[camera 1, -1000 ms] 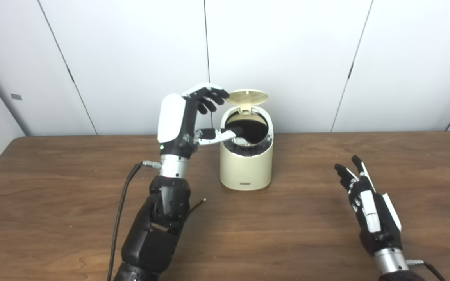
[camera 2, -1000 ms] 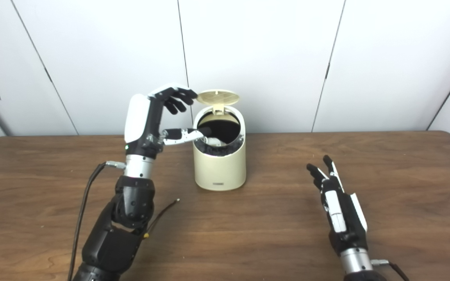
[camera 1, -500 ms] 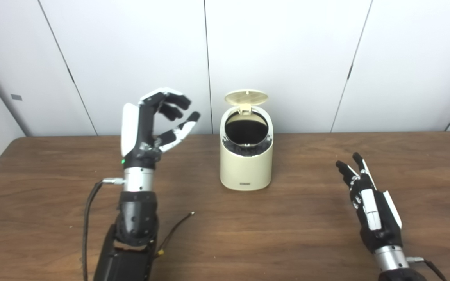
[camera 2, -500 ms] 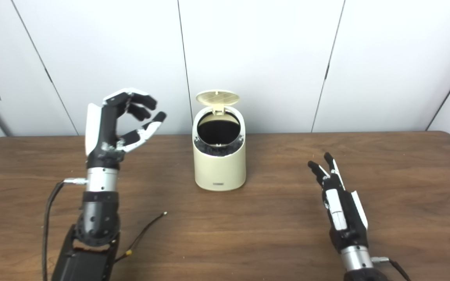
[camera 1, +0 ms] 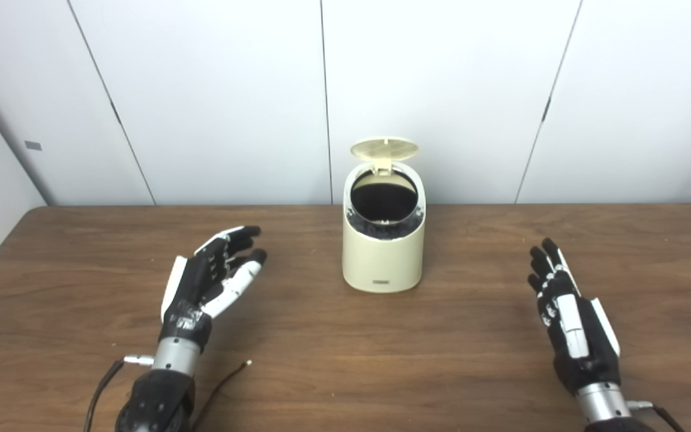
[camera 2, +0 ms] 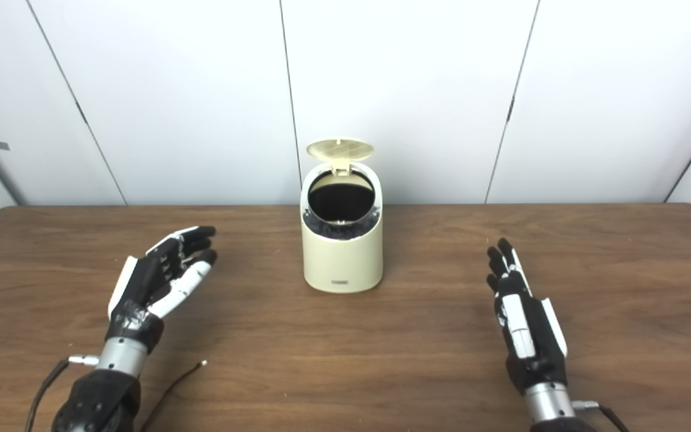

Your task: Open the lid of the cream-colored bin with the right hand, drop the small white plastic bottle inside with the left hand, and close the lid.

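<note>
The cream-colored bin (camera 1: 383, 252) stands at the middle back of the wooden table, its round lid (camera 1: 384, 148) tipped up on the rear hinge and its dark mouth uncovered. No white bottle shows anywhere; the bin's inside is too dark to read. My left hand (camera 1: 210, 279) hovers low over the table to the bin's left, open and empty, fingers pointing toward the bin. Off to the right, my right hand (camera 1: 567, 315) rests open and empty, well apart from the bin.
The brown wooden table (camera 1: 345, 360) spans the view, with white wall panels (camera 1: 441, 90) close behind the bin. A thin cable (camera 1: 222, 384) trails from my left forearm across the tabletop.
My left hand drew back from the bin's mouth, moving left and down to just above the table, still empty. The right hand barely moved. The lid stayed up.
</note>
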